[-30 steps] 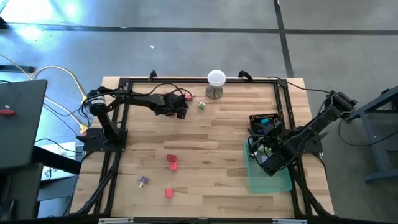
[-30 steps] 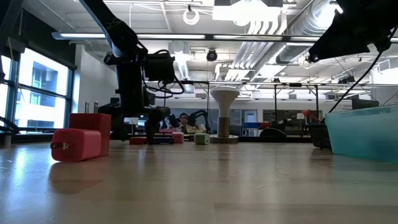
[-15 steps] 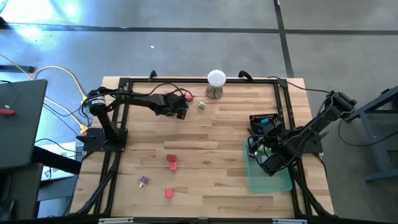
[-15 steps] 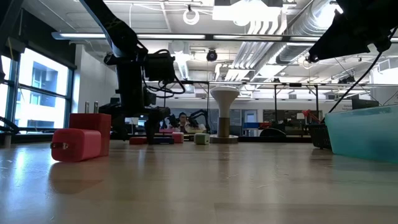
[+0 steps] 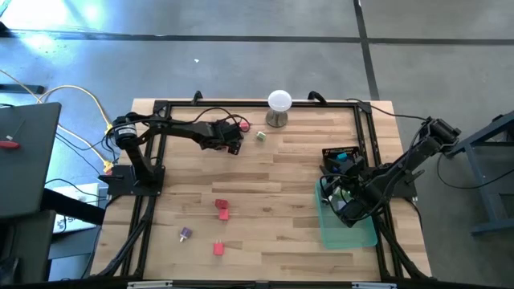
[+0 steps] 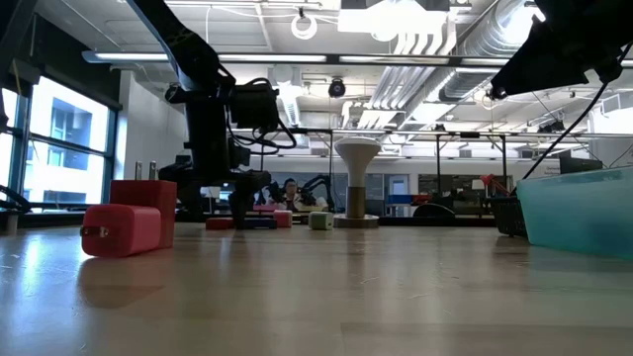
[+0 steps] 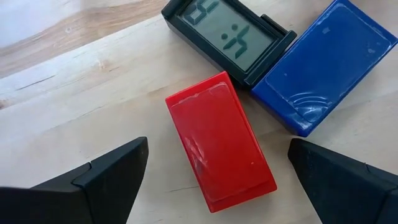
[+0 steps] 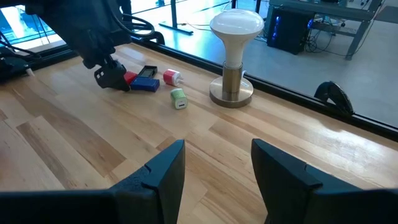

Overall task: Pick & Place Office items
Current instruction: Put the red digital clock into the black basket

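Note:
My left gripper [image 7: 217,186] is open at the table's far left part [image 5: 230,138]. Its fingers stand on either side of a red block [image 7: 221,140] without touching it. The block lies flat on the wood beside a blue block [image 7: 323,68] and a black digital clock [image 7: 227,34]. A pale green piece [image 5: 262,136] and a pink-red piece [image 5: 243,125] lie near them. Three red pieces [image 5: 222,209] [image 5: 218,248] and a purple one [image 5: 185,234] lie toward the near edge. My right gripper [image 8: 217,180] is open and waits above the green tray [image 5: 353,237].
A white ball on a metal stand [image 5: 279,104] stands at the far edge. A black basket with blue things in it sits beyond the tray. A black frame [image 5: 157,160] runs round the tabletop. Bare wood spans the middle [image 5: 273,193].

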